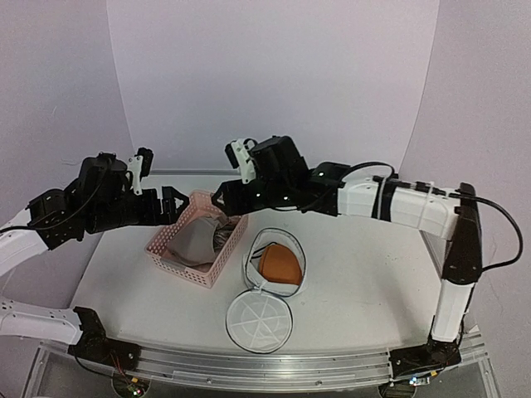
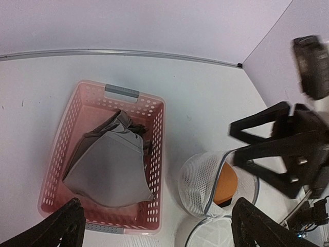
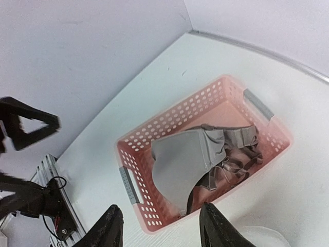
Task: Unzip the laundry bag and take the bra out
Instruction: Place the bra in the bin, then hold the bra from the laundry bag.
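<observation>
The laundry bag (image 1: 254, 259) is sitting near the middle of the top view with its mouth gaping open. Its round lid (image 1: 260, 322) is lying flat on the table (image 1: 357, 282) just below it, touching its lower edge. The bra (image 1: 280, 265) is resting inside the bag, its orange cup showing through the opening. Just left of the bag, a pink basket (image 1: 166, 250) is holding a grey garment (image 1: 197, 240). The left gripper (image 1: 178, 203) is hovering over the basket's upper left end with its fingers spread wide and gripping nothing. The right gripper (image 1: 222, 199) is hanging over the basket's upper right corner, likewise spread and empty
</observation>
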### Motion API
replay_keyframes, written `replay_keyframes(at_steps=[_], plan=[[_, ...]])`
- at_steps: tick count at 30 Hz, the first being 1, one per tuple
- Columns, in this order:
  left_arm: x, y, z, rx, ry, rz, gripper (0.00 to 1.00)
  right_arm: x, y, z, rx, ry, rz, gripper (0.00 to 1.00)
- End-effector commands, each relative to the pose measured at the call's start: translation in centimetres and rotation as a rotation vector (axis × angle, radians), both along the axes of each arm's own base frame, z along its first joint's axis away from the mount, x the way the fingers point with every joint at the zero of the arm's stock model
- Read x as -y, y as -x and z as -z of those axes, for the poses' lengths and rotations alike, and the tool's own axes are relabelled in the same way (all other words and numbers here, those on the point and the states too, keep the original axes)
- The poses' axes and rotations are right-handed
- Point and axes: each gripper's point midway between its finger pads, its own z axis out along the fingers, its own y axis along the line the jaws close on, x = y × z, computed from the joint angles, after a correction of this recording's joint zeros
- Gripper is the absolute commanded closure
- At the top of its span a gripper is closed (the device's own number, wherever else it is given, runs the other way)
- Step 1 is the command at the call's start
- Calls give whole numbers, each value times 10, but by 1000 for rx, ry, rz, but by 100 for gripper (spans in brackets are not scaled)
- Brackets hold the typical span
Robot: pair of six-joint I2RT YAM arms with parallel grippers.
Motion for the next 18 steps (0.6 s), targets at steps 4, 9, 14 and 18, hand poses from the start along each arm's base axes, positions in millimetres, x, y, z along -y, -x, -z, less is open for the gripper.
replay_keyframes(at_steps=[4, 9, 14, 18], plan=[[34, -10, -18, 38, 31, 102, 0, 60, 25, -53, 69, -48, 42, 48], [70, -15, 1, -2, -15, 239, 0, 90, 51, -38, 17, -19, 14, 48], [113, -15, 22, -67, -21, 411, 0, 113, 64, 2, -51, 61, 27, 44], [130, -23, 43, -113, -42, 440, 0, 121, 60, 40, -87, 141, 69, 41]])
